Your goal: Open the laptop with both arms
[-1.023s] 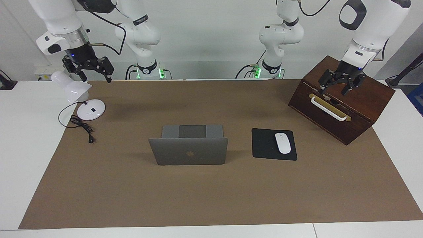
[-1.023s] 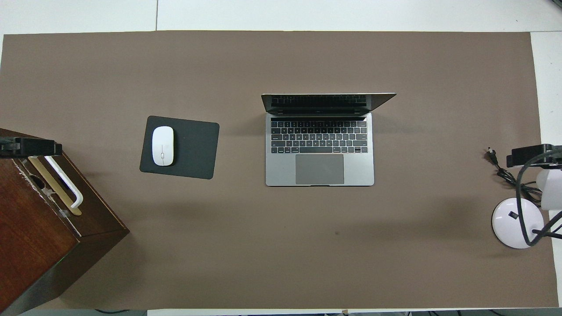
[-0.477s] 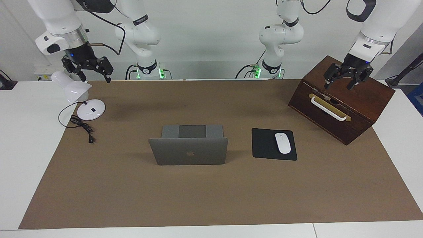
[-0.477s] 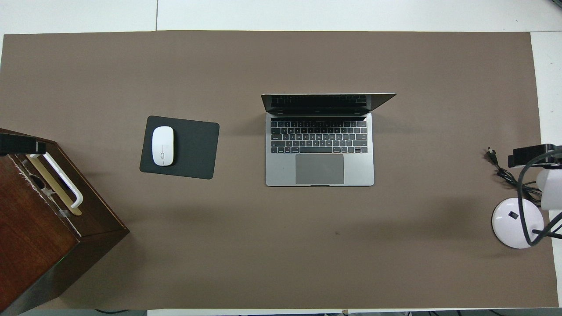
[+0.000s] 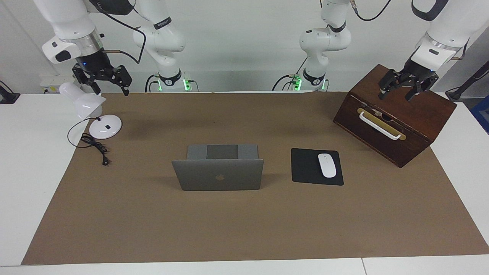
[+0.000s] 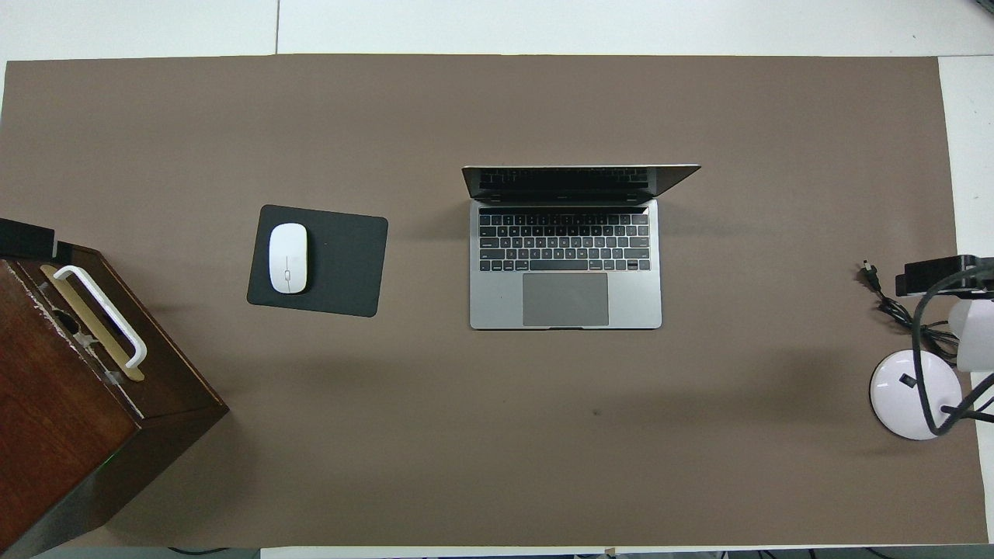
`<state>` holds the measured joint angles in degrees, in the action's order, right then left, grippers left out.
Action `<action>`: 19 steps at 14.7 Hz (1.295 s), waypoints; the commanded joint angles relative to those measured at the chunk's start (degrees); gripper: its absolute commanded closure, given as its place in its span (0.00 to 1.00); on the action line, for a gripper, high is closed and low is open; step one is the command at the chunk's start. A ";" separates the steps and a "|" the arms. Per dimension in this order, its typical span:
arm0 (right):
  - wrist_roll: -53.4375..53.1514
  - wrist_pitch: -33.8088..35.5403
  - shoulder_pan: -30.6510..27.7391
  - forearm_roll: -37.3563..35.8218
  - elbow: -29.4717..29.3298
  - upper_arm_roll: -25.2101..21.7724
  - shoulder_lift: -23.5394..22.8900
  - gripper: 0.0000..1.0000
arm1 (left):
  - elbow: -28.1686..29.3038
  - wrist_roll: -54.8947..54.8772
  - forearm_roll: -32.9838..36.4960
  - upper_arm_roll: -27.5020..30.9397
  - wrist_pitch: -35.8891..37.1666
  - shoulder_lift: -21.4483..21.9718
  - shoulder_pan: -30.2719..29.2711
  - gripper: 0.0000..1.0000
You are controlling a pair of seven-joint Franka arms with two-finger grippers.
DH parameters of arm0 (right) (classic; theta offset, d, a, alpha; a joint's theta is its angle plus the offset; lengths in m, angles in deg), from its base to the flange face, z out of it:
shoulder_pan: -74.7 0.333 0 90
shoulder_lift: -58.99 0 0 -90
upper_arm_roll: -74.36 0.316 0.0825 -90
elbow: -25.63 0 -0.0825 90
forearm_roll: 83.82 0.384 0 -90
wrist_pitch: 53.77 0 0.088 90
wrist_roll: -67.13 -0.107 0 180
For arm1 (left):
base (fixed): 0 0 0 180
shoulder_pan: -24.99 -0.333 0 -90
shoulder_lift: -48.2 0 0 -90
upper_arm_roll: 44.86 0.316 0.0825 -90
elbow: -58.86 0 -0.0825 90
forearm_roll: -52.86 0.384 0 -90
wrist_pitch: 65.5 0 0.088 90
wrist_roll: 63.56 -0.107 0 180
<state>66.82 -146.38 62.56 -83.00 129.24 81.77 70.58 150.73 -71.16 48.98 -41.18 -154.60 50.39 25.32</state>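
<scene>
The silver-grey laptop [image 5: 217,173] stands open in the middle of the brown mat, its lid upright with the apple logo facing away from the robots. Its keyboard and trackpad show in the overhead view [image 6: 565,264]. My left gripper [image 5: 396,94] is open and empty, in the air over the top of the wooden box; only its tip shows in the overhead view [image 6: 23,239]. My right gripper [image 5: 110,91] is open and empty, in the air over the white desk lamp; its tip shows in the overhead view [image 6: 936,273]. Both are well apart from the laptop.
A dark wooden box [image 5: 397,126] with a white handle stands at the left arm's end. A black mouse pad [image 5: 305,168] with a white mouse [image 5: 327,165] lies beside the laptop. A white desk lamp [image 5: 82,100] and its black cable [image 5: 95,147] sit at the right arm's end.
My left gripper has risen but is still over the box's top. The right gripper has barely moved. The laptop is unchanged.
</scene>
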 commanded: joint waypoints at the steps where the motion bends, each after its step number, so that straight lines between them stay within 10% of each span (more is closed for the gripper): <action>1: 2.06 -0.56 -0.34 -0.64 1.07 0.14 1.15 0.00 | -0.12 1.45 0.89 -0.60 -0.45 -0.96 0.01 0.00; 19: 1.89 -0.56 -0.26 -0.38 1.07 0.14 1.15 0.00 | 2.79 3.56 2.38 -0.86 -1.52 -0.26 0.46 0.00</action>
<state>66.84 -146.39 62.57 -83.01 129.24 81.78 70.59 152.26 -68.52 50.14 -42.08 -155.09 49.19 25.46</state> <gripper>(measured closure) 0.000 0.000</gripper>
